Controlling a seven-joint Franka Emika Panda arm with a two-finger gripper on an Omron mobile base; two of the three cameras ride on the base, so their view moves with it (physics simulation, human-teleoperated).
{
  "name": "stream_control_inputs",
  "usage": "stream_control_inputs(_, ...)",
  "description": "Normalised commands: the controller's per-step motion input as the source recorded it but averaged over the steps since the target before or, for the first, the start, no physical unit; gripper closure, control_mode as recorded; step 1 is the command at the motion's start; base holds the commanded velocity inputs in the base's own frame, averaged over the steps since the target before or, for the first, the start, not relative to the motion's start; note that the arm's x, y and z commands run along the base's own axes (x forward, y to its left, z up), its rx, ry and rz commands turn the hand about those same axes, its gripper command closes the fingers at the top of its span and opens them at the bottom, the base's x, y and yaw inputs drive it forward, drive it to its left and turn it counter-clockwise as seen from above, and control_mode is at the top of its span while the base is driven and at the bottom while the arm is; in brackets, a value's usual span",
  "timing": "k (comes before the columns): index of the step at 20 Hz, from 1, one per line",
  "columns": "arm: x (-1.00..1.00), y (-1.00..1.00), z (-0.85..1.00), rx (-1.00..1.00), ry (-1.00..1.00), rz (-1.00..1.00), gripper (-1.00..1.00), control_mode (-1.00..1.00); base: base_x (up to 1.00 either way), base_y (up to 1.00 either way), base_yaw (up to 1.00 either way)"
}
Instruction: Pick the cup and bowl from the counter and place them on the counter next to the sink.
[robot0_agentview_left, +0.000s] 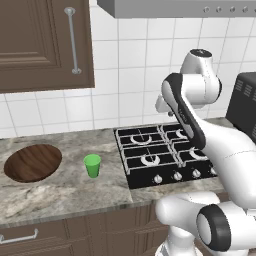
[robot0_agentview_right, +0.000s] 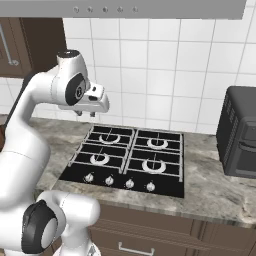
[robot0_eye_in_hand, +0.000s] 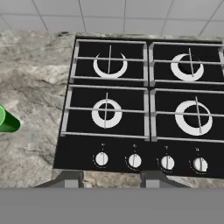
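Hovering: gripper (robot0_eye_in_hand: 106, 176) above stovetop (robot0_agentview_left: 160, 152), holding nothing, jaws apart.
Cup (robot0_agentview_left: 92, 165): light, rigid, slick plastic; pinch across the rim.
Bowl (robot0_agentview_left: 33, 162): wide, stiff wood; grip one rim edge.

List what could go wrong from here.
1. The end effector hangs over the stove, apart from the cup; a sideways sweep toward it might tip the small, light cup.
2. The bowl is wide and shallow, so its rim may slip from the fingers.
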Motion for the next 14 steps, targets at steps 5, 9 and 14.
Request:
stream_control_inputs(5,-0.02,0.04,0.00,0.02,-0.02,0.00,-1.00,-1.00,0.00,0.00,0.00)
stream_control_inputs(9,-0.02,0.22,-0.02,0.05,0.01,0.00,-1.00,-1.00,0.00,0.00,0.00)
stream_control_inputs(14,-0.13,0.36,-0.15,0.13,0.01,0.03,-1.00,-1.00,0.00,0.00,0.00)
